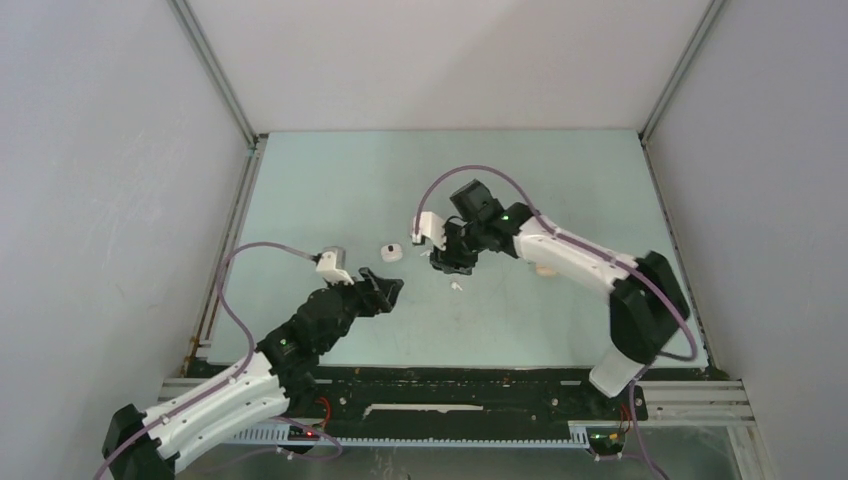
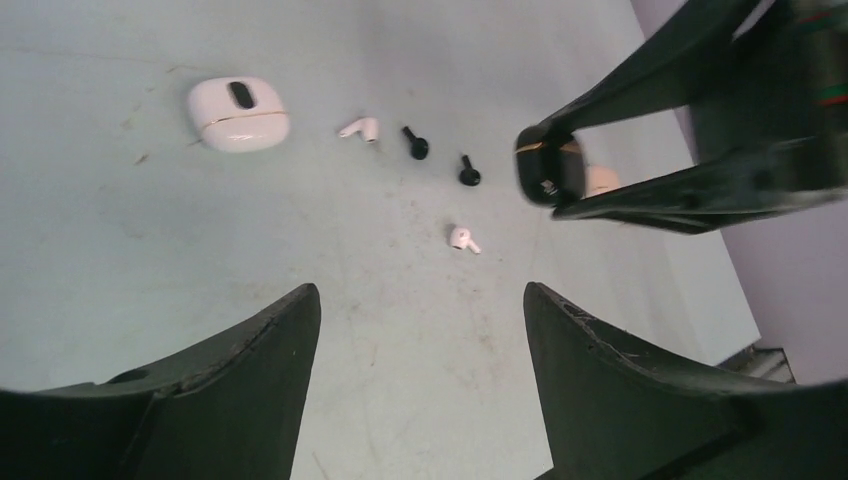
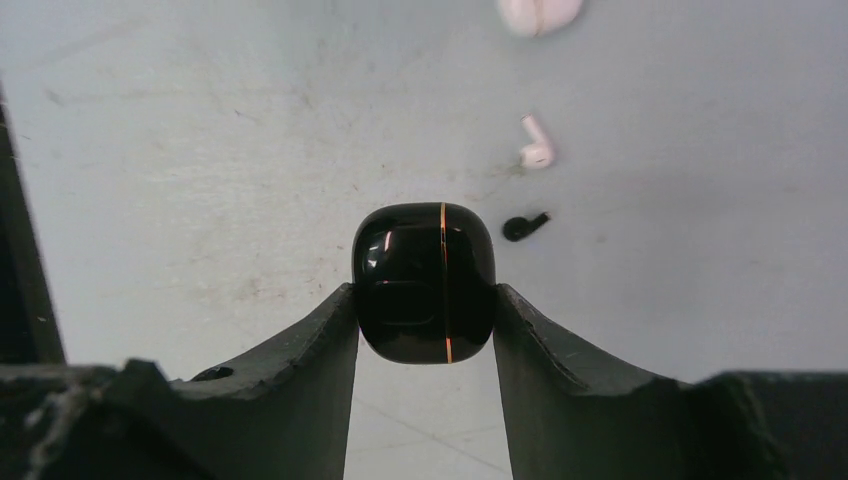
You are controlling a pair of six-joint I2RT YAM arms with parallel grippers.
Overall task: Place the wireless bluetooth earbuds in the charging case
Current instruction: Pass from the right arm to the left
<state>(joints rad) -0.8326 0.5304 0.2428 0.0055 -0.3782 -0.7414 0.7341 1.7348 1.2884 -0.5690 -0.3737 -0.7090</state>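
Hardly begun, by my reading: no earbud sits in either case. The white case (image 2: 238, 113) lies shut on the table (image 2: 130, 260). Strung out from it are a white earbud (image 2: 360, 128), the nearer black earbud (image 2: 416, 143), the farther black earbud (image 2: 468, 172) and a second white earbud (image 2: 462, 239), all loose. Beyond them the right claw (image 3: 424, 298) grips the black case (image 3: 425, 250), also shut. The left claw (image 2: 420, 295) gapes empty, well apart from the white case. Opening a case and loading the buds is still to do.

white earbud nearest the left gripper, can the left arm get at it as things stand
Probably yes. The left gripper is open and empty, and the white earbud lies on bare table ahead of it. The right gripper, shut on the black case, sits off to one side.
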